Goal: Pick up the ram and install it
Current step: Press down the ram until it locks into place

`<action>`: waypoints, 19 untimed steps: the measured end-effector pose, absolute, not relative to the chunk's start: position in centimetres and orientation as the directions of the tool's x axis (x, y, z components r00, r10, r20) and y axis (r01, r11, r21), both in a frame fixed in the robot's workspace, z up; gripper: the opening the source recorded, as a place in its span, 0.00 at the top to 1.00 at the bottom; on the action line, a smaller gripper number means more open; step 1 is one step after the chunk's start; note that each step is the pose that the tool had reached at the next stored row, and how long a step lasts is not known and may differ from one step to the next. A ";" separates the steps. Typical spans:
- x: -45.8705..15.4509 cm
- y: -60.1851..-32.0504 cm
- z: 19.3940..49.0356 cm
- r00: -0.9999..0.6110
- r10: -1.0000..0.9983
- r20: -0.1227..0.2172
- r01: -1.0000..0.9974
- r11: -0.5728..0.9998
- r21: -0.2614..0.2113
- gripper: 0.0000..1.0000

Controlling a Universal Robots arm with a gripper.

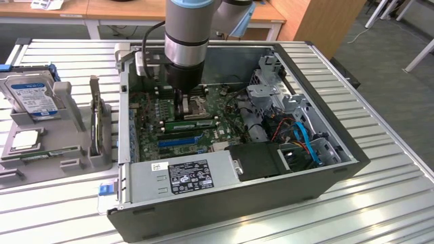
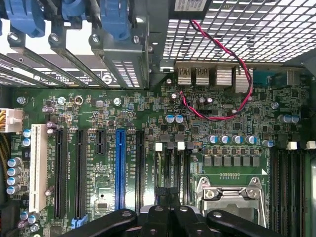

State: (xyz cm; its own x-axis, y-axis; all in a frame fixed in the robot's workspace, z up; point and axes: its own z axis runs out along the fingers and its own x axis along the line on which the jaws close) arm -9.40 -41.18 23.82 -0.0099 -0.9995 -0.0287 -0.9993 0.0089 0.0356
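The ram (image 1: 192, 123) is a narrow green stick with a white label. It lies along the green motherboard (image 1: 152, 114) inside the open computer case (image 1: 326, 127), just in front of the processor socket (image 1: 196, 101). My gripper (image 1: 183, 108) hangs straight down from the arm, right behind and above the stick; I cannot tell whether it touches it. In the wrist view my gripper (image 2: 170, 219) has its black fingers (image 2: 118, 222) drawn together over black memory slots (image 2: 170, 165) with white latches. The fingers hide what lies beneath them.
A blue expansion slot (image 2: 120, 168) and long black slots run beside the gripper. A red-and-black cable (image 2: 232, 74) loops near the rear ports. The power supply (image 1: 186, 175) lies along the case's near edge. A grey fixture (image 1: 54, 142) with a hard drive (image 1: 30, 96) stands at the exterior view's left.
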 end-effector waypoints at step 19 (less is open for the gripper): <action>-9.4 -41.4 23.3 -0.010 -1.000 -0.029 -0.999 0.009 0.036 0.90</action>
State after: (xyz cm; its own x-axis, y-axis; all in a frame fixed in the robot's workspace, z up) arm -9.40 -41.40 23.26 -0.0099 -0.9995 -0.0287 -0.9993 0.0089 0.0355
